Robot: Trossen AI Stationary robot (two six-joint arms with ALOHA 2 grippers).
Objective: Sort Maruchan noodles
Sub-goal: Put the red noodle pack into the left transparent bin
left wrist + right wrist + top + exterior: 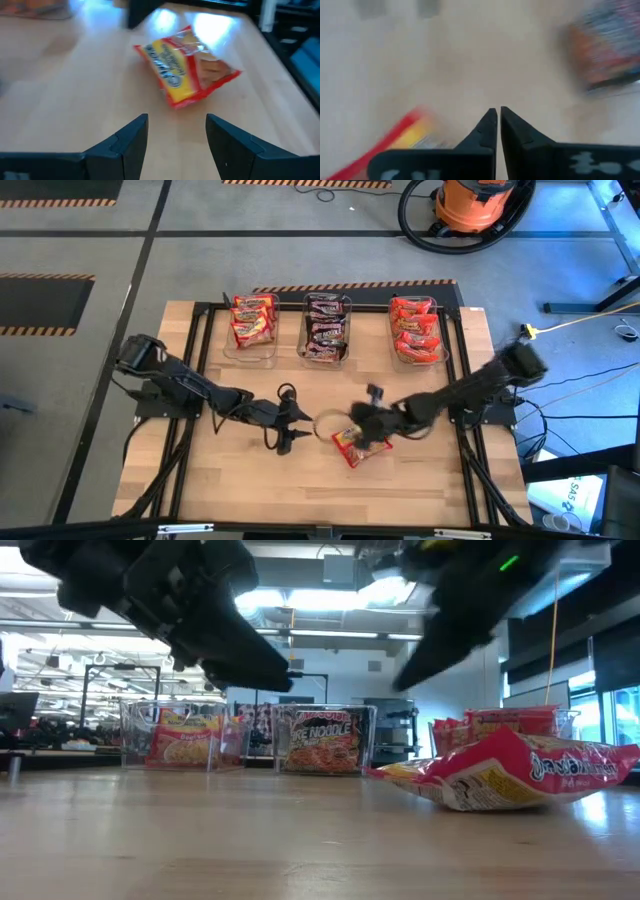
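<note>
Sorting looks nearly complete: three clear tubs stand in a row at the far side of the worktop (200,480), the left tub (251,330) holding red-and-yellow packets, the middle tub (326,330) dark packets, the right tub (416,332) red-orange packets. One loose packet (358,447), red with yellow, lies flat on the bare wood near the front centre, outside every tub. By colour it probably belongs in the left tub; that placement is what remains.

Right gripper (362,423) reaches in from the right, well above the table and that packet, jaws together, holding nothing. Left gripper (292,427) hangs just beside the packet on its left, jaws apart and empty, pointed toward it.
</note>
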